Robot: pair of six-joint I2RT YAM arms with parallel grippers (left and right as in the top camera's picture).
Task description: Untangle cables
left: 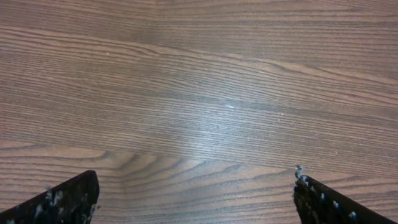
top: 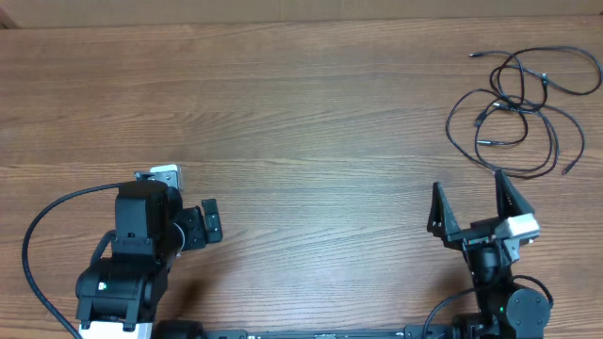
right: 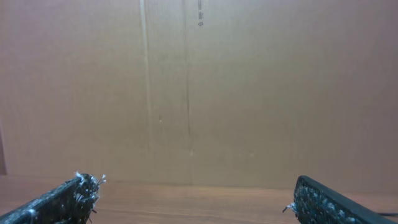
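The cables [top: 516,105] are thin black cords in loose, overlapping loops at the far right of the wooden table, with small plug ends showing. My right gripper [top: 471,202] is open and empty just in front of the nearest loop, not touching it. In the right wrist view its two fingers [right: 196,196] frame bare table and a brown wall; a bit of black cable shows at the right edge. My left gripper [top: 188,202] is open and empty at the front left, far from the cables. The left wrist view shows only its fingertips [left: 196,196] over bare wood.
A brown cardboard wall [right: 199,87] rises behind the table's far edge. The thick black cable [top: 38,235] of the left arm curves along the front left.
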